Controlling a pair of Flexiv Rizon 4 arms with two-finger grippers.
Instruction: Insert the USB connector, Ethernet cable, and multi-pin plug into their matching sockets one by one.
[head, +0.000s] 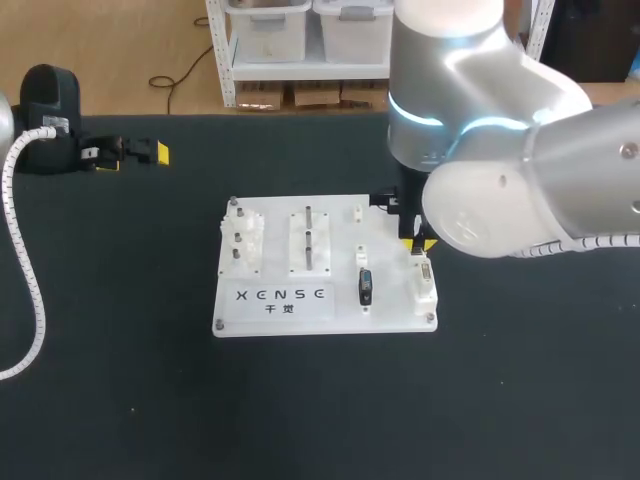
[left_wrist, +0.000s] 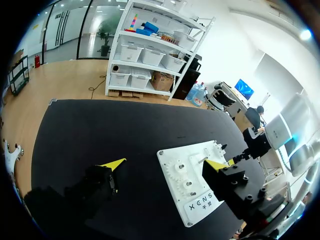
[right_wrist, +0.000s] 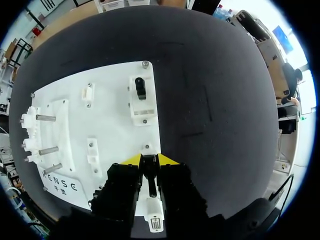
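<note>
1. Head: right gripper (head: 415, 243) over the board (head: 270, 312)'s right edge; a black connector (head: 365, 287) already stands seated beside it.
2. Left wrist: left gripper (left_wrist: 165, 164) fingers wide apart, empty, above the tabletop (left_wrist: 100, 125).
3. Right wrist: right gripper clamped on dark plug (right_wrist: 149, 175), prob. multi-pin, in its socket (right_wrist: 152, 212); next needs to open and let go.

Board (head: 300, 305) white plastic, smooth, faint sheen. Table (head: 120, 400) black, matt, cloth-like. Pegs (right_wrist: 45, 118) bare metal. Right arm (head: 520, 150) shell glossy silver. Plug (right_wrist: 150, 182) dark, matt.
</note>
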